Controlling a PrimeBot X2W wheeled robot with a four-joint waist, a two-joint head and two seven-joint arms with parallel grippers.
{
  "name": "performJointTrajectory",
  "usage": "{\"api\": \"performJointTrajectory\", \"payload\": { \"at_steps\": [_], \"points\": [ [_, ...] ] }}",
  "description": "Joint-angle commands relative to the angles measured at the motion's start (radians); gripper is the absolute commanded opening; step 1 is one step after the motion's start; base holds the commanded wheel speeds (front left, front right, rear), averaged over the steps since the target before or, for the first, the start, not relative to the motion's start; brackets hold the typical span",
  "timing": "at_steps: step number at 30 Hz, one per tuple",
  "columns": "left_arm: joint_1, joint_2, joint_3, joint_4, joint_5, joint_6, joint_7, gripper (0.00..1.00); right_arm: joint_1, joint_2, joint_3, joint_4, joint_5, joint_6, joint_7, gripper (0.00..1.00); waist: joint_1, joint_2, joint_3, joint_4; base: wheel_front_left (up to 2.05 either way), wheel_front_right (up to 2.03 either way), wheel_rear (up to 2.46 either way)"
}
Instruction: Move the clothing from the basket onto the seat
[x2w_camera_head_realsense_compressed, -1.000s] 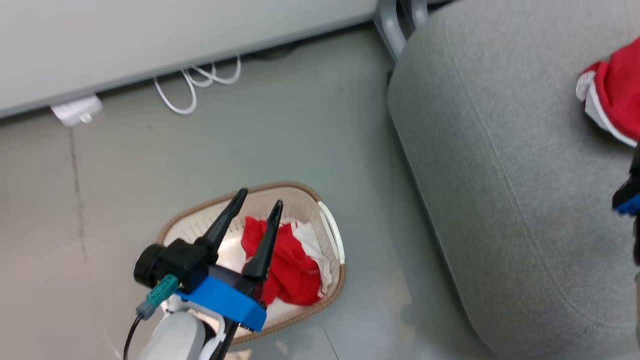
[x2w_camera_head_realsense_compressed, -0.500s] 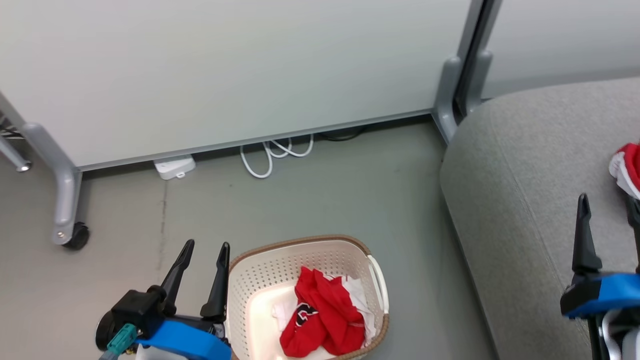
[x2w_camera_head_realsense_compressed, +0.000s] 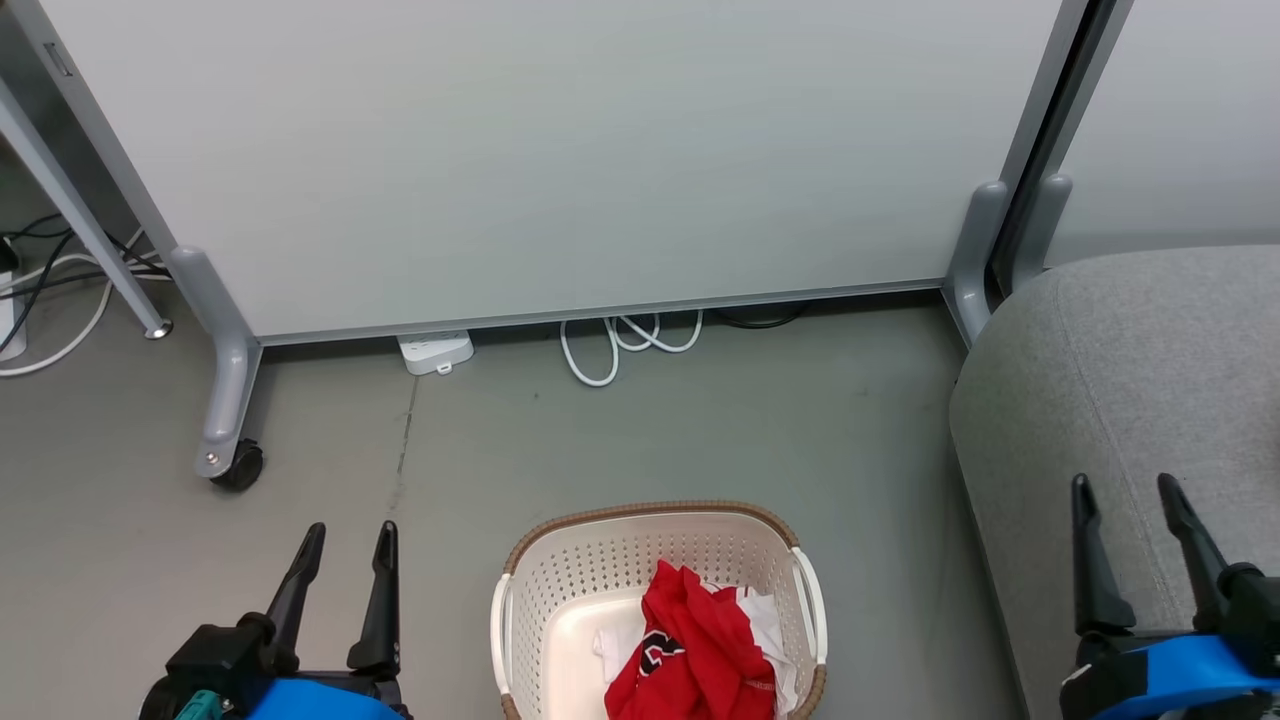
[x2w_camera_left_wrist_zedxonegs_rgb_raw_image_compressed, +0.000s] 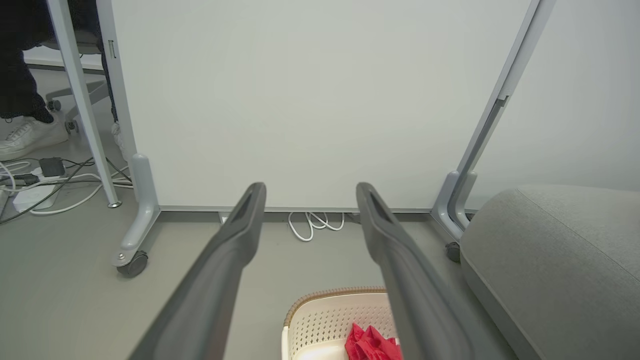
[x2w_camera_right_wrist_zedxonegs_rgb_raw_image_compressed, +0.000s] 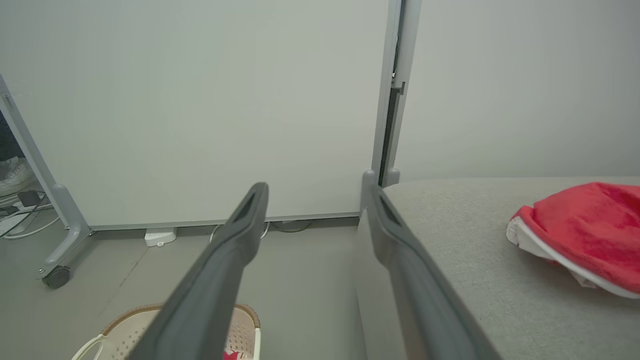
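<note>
The cream basket (x2w_camera_head_realsense_compressed: 650, 515) stands on the floor at the bottom centre, holding red clothing (x2w_camera_head_realsense_compressed: 700, 650) with a black-and-white logo and a white piece (x2w_camera_head_realsense_compressed: 622, 640). My left gripper (x2w_camera_head_realsense_compressed: 353, 530) is open and empty, left of the basket and apart from it. My right gripper (x2w_camera_head_realsense_compressed: 1121, 483) is open and empty over the left part of the grey seat (x2w_camera_head_realsense_compressed: 1130, 370). In the right wrist view, between the fingers of the right gripper (x2w_camera_right_wrist_zedxonegs_rgb_raw_image_compressed: 316, 187), floor and wall show, and a red garment with white trim (x2w_camera_right_wrist_zedxonegs_rgb_raw_image_compressed: 585, 230) lies on the seat (x2w_camera_right_wrist_zedxonegs_rgb_raw_image_compressed: 475, 260). The left gripper (x2w_camera_left_wrist_zedxonegs_rgb_raw_image_compressed: 310, 187) points at the wall above the basket (x2w_camera_left_wrist_zedxonegs_rgb_raw_image_compressed: 325, 310).
A white partition panel on a castor wheel (x2w_camera_head_realsense_compressed: 240, 465) closes off the far side. A power strip (x2w_camera_head_realsense_compressed: 435, 352) and a coiled white cable (x2w_camera_head_realsense_compressed: 620, 345) lie at its foot. More cables (x2w_camera_head_realsense_compressed: 50, 300) are at the far left, and a person's shoe (x2w_camera_left_wrist_zedxonegs_rgb_raw_image_compressed: 25, 140) stands behind the panel.
The head view has tilted up and shifted. My left gripper has come away from over the basket to its left side. My right gripper has drawn back from the garment on the seat, both fingers now showing.
</note>
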Motion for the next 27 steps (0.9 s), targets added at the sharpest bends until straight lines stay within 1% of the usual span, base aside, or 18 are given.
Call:
{"api": "performJointTrajectory", "payload": {
  "at_steps": [1,4,8,19,24,27],
  "points": [
    [0.011,0.002,0.012,-0.003,0.007,-0.002,-0.003,1.0,0.008,0.002,0.012,0.003,0.004,0.0,0.0,1.0,0.0002,-0.0001,0.005,0.001,0.0,0.0,0.0],
    [0.013,0.001,0.028,-0.001,0.012,-0.003,-0.003,1.0,0.009,0.002,0.04,0.004,-0.006,0.0,0.004,1.0,0.0002,-0.0001,0.007,0.001,0.0,0.0,0.0],
    [0.015,-0.003,0.041,0.004,0.017,-0.005,-0.003,1.0,0.013,0.002,0.052,0.016,-0.002,0.0,0.0,1.0,0.0002,-0.0001,0.007,0.002,0.0,0.0,0.0],
    [-0.006,-0.016,0.041,0.011,0.021,-0.007,-0.003,1.0,-0.007,0.002,0.069,0.017,-0.007,0.0,-0.002,1.0,0.0002,-0.0001,0.028,0.005,0.0,0.0,0.0],
    [-0.021,-0.019,0.034,0.015,0.025,-0.007,-0.003,1.0,-0.042,0.002,0.07,0.0,-0.01,0.0,-0.001,1.0,0.0002,-0.0001,0.07,-0.01,0.0,0.0,0.0],
    [-0.043,-0.019,0.02,0.021,0.025,-0.007,-0.003,1.0,-0.075,0.002,0.076,-0.024,-0.019,0.0,0.002,1.0,0.0002,-0.0001,0.123,-0.031,0.0,0.0,0.0]
  ]
}}
